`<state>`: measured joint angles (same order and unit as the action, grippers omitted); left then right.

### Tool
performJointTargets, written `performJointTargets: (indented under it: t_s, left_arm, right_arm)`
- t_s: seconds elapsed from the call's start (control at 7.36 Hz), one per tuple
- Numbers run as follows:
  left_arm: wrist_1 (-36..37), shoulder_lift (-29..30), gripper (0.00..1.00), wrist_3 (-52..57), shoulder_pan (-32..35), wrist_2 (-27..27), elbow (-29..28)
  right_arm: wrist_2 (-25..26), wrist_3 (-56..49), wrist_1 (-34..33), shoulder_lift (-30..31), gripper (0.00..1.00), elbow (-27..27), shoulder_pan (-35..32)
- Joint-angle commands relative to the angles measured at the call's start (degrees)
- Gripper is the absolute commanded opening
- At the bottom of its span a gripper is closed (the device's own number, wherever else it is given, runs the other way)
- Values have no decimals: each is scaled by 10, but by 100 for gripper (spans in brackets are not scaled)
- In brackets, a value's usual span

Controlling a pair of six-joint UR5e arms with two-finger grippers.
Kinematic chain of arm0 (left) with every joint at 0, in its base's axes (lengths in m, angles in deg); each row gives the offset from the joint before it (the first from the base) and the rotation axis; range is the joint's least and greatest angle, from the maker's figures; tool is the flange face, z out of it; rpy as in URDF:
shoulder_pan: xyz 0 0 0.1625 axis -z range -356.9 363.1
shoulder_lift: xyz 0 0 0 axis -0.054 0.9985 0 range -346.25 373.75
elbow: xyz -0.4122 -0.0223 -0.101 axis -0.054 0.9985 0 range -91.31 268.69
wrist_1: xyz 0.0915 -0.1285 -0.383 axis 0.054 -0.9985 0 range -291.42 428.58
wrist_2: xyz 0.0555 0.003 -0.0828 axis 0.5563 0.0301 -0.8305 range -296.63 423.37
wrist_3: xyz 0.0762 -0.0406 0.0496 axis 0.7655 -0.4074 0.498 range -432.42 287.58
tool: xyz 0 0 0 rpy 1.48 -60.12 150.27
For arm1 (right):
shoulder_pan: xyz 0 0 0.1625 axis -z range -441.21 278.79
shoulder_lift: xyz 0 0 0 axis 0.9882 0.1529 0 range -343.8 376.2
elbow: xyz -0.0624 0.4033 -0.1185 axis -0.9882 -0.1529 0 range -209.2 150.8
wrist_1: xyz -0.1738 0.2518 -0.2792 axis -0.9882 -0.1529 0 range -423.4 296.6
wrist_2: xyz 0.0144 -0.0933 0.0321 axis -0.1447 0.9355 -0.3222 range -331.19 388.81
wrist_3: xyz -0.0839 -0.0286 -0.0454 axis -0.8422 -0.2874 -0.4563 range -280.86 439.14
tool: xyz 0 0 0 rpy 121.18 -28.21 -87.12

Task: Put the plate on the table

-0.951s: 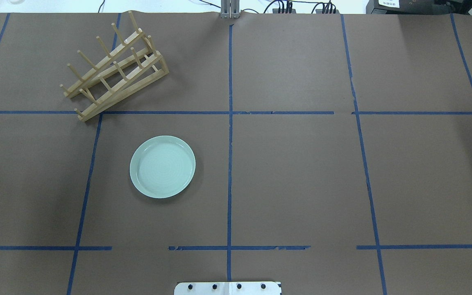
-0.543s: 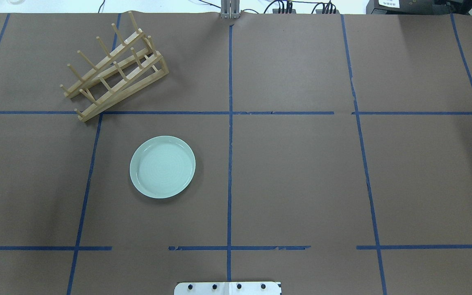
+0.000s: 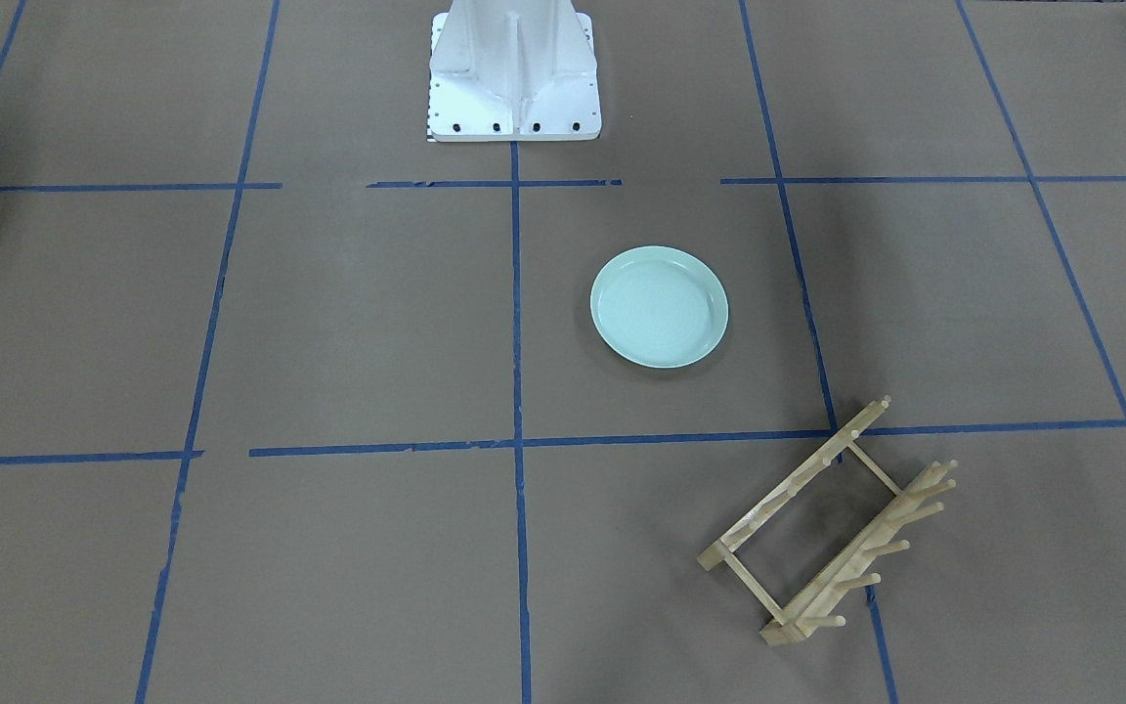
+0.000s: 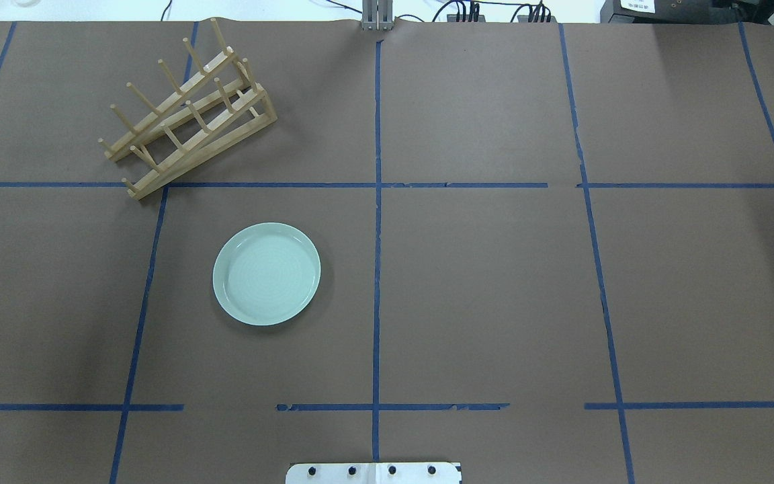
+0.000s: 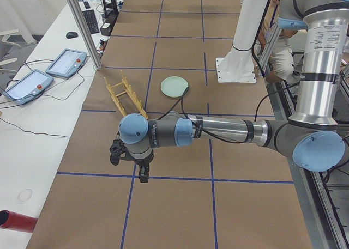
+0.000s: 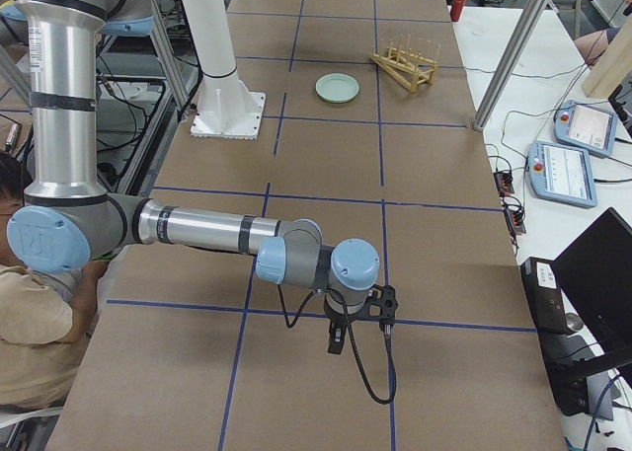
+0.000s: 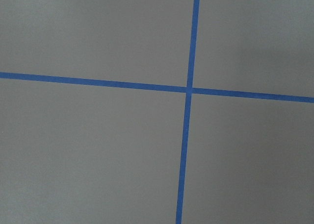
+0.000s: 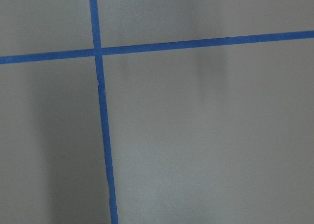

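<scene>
The pale mint-green plate (image 4: 267, 273) lies flat on the brown table (image 4: 494, 282), left of the centre tape line and apart from the rack. It also shows in the front view (image 3: 659, 306) and in both side views (image 5: 174, 86) (image 6: 337, 88). No gripper touches it. My left gripper (image 5: 143, 175) hangs over the table's left end, far from the plate. My right gripper (image 6: 336, 340) hangs over the table's right end. Both show only in the side views, so I cannot tell if they are open or shut. The wrist views show only bare table and tape.
A light wooden peg rack (image 4: 185, 111) stands at the back left, beyond the plate. The white robot base (image 3: 514, 78) sits at the near edge in the middle. Tablets (image 5: 65, 61) and cables lie on the white bench beyond the table's far side.
</scene>
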<state>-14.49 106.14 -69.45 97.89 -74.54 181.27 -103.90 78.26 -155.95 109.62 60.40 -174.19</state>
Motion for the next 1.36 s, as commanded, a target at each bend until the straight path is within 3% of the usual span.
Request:
performJointTargets:
  t_s: [0.0, 1.22]
  left_arm:
    - [-41, -1, 100, 0, -2, 5, -4]
    - [-59, -1, 100, 1, -3, 5, -20]
  right_arm:
    - [0, 0, 0, 0, 100, 0, 0]
    - [0, 0, 0, 0, 100, 0, 0]
